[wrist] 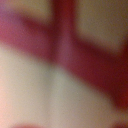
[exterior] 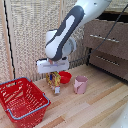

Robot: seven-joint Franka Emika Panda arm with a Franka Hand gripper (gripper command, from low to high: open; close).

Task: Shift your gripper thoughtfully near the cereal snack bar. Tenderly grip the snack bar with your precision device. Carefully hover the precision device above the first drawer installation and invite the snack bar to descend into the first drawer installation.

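Note:
The cereal snack bar (exterior: pixel 53 79), a yellow-orange packet with red print, stands upright on the wooden table. My gripper (exterior: pixel 53 75) hangs straight down over it, white head just above and dark fingers at the packet's top edge. The fingers are closed on it. The wrist view is a close blur of red and cream and shows nothing clearly. The first drawer (exterior: pixel 106 37), brown with a long silver bar handle, is at the exterior view's right, higher than the table; a dark gap shows above its front.
A red bowl (exterior: pixel 65 76) sits just beside the snack bar and a pink cup (exterior: pixel 80 84) stands further to the exterior view's right. A red shopping basket (exterior: pixel 22 100) is at the front left. A lower drawer (exterior: pixel 107 61) sits under the first.

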